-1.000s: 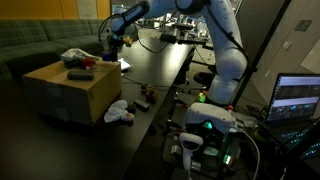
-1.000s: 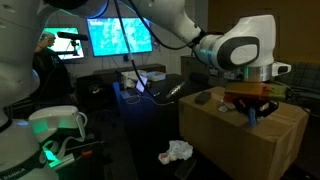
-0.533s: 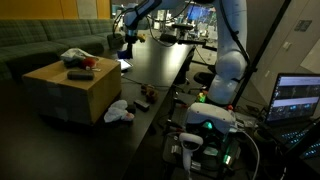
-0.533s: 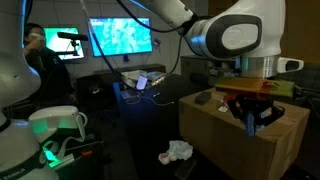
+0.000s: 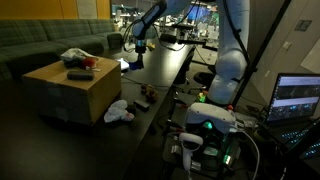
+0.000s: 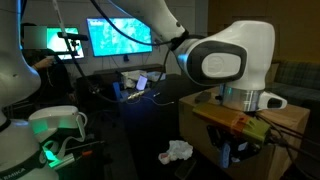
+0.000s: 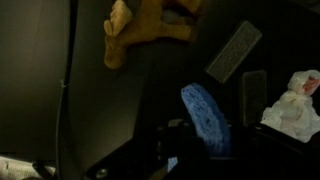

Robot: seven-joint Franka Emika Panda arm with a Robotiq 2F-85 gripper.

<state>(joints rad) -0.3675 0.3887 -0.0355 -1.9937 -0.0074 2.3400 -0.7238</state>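
Note:
My gripper [image 7: 206,142] is shut on a blue, oval, sponge-like piece [image 7: 204,118] that stands up between the dark fingers in the wrist view. In an exterior view the gripper [image 5: 135,57] hangs over the dark table [image 5: 165,70], to the right of the cardboard box [image 5: 70,92]. In an exterior view the gripper [image 6: 228,146] fills the near right, and the blue piece [image 6: 221,157] hangs under it in front of the box [image 6: 200,125]. Beyond the piece, the wrist view shows a grey block [image 7: 232,52], a black bar [image 7: 254,88] and a white crumpled cloth [image 7: 298,96].
A white cloth [image 5: 74,55] and small dark items lie on the box top. Another crumpled white cloth [image 5: 118,111] lies at the box's foot, also seen low down [image 6: 177,152]. A tan shape [image 7: 135,28] shows at the wrist view's top. Monitors [image 6: 118,36] glow behind.
The arm has carried the blue piece away from above the box, out over the dark table. The jaws have stayed shut on it throughout.

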